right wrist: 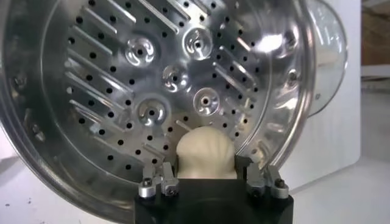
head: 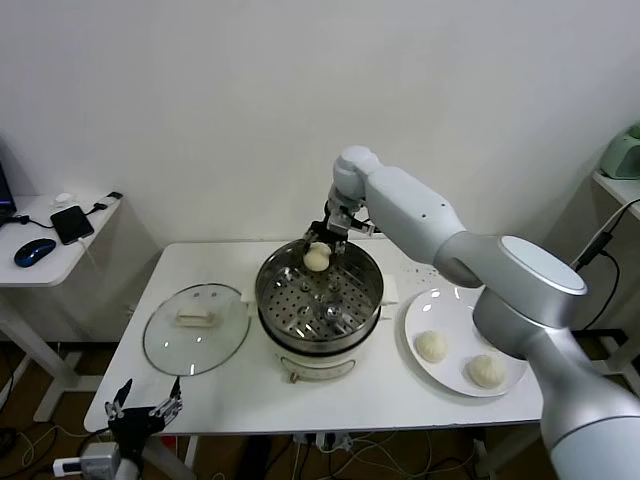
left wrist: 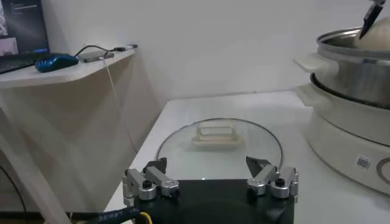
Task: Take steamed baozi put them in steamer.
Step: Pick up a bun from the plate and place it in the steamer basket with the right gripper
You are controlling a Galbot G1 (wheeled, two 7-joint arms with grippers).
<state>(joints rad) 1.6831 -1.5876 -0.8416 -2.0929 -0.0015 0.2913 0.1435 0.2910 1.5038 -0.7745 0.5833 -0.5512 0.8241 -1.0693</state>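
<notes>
Over steamer's (head: pixel 320 290) far rim | right gripper (head: pixel 326 240) closed around bun (head: pixel 316 258) sides | soft, light, dents easily | left gripper (left wrist: pixel 210 178) wide open, empty, near table (head: pixel 250 390) edge

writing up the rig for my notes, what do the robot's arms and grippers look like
The right arm is built of smooth, rounded silver-grey and white shells with bulbous joints. The right gripper is black, with small silver finger blocks fastened by dark screws. The left gripper matches it: a black body with silver screw-fastened blocks and dark pointed tips, and a yellow cable shows at its base.
</notes>
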